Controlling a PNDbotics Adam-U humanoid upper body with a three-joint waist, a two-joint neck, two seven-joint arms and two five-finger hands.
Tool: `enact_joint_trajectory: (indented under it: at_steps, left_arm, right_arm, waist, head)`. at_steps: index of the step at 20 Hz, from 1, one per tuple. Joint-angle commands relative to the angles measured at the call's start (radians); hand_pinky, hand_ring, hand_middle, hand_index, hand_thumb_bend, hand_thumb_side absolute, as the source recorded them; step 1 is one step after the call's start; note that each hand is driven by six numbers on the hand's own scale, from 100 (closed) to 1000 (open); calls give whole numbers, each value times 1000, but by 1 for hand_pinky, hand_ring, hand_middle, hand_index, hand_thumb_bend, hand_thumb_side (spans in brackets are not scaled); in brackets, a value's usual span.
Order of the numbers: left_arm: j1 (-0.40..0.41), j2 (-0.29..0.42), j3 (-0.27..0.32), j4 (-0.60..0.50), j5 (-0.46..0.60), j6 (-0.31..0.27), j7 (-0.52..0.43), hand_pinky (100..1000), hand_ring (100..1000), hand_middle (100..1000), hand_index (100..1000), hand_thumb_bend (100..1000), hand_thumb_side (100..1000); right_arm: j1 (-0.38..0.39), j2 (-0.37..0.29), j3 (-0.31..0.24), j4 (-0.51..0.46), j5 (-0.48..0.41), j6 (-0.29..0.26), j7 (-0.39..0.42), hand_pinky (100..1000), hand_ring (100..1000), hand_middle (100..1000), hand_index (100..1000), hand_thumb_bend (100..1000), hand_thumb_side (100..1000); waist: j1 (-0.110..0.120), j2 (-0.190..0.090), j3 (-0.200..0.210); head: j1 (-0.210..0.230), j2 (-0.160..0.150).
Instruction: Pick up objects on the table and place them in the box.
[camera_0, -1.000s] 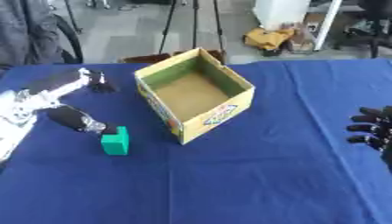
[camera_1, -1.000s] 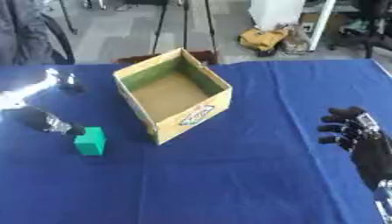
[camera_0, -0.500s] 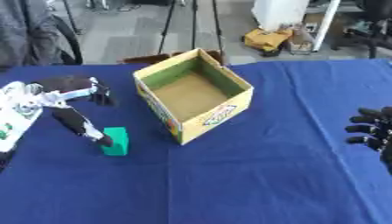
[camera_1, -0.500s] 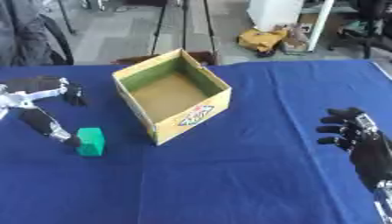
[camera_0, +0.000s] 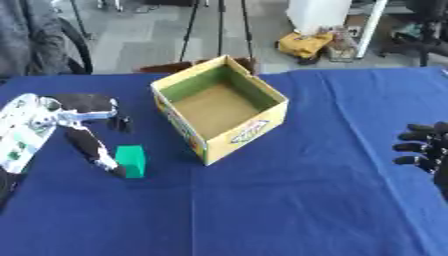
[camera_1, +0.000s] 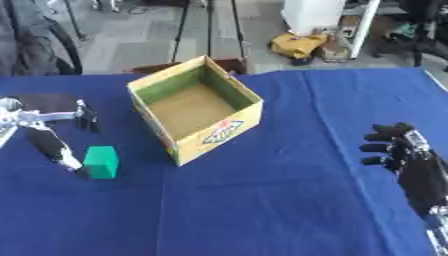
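Blue cloth covers the surface (camera_0: 289, 200) in front of you, with a grey floor, tripod legs and clutter beyond its far edge. An open yellow cardboard box (camera_0: 220, 106) sits slightly left of centre, turned at an angle so one corner points toward you; its inside looks empty.

Your one visible object to pick up is a small green block (camera_0: 131, 160). It stands on the cloth just left of the box's near-left wall, close to it but not touching.

Your left robot hand (camera_0: 83, 130) is right beside that block. The hand reaches in from the left edge with its fingers spread apart and holding nothing. One dark finger (camera_0: 91, 150) slants down toward you and ends touching or almost touching the block's left side; you cannot tell which from these views. The other fingers extend rightward above the block, toward the box. So the block lies to the right of the hand and a little nearer to you, inside the spread.

Your right robot hand (camera_1: 404, 155) rests near the right edge, fingers relaxed and open, well apart from both block and box.

The left hand is plainly the nearer one. The block is squat, about as tall as wide, so closing across its left and right faces looks like the natural grasp, followed by a short carry rightward over the box wall.
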Motion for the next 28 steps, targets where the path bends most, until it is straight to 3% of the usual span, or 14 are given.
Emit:
enact_joint_trajectory:
  at_steps: [1, 10, 16, 20, 24, 28]
  left_arm:
    - [-22, 3, 20, 10, -58, -21, -4, 634, 609, 588, 724, 874, 609]
    - [-20, -45, 21, 97, -201, -71, 92, 631, 599, 575, 716, 806, 557]
    - [-20, -62, 19, 136, -236, -86, 150, 625, 582, 556, 699, 767, 513]
    - [-19, -67, 17, 143, -240, -85, 187, 583, 501, 468, 611, 646, 403]
    - [-18, -70, 16, 144, -235, -74, 230, 524, 390, 315, 461, 452, 253]
    - [-15, -72, 21, 135, -210, -58, 283, 478, 308, 204, 346, 320, 143]
  right_arm:
    - [-11, -24, -6, -14, 2, 1, 3, 609, 699, 682, 817, 100, 906]
    - [-12, -22, -6, -14, 2, 1, 3, 609, 699, 682, 817, 100, 906]
    - [-12, -21, -5, -13, 3, 2, 3, 609, 699, 682, 816, 100, 906]
    - [-12, -21, -5, -13, 3, 2, 4, 609, 699, 682, 816, 100, 906]
    - [-13, -21, -5, -13, 3, 2, 4, 609, 699, 682, 816, 100, 907]
    - [-13, -21, -5, -12, 3, 2, 4, 609, 698, 682, 817, 100, 907]
  waist:
    - [0, -12, -2]
    - [-2, -11, -2]
    - [-2, -10, -2]
    - [-2, -10, -3]
    - [-2, -11, -3]
    - [-2, -11, -3]
  head:
    - [-4, -10]
    - [-4, -12]
    - [-4, -12]
    - [-5, -12]
    - [-6, -13]
    - [-7, -13]
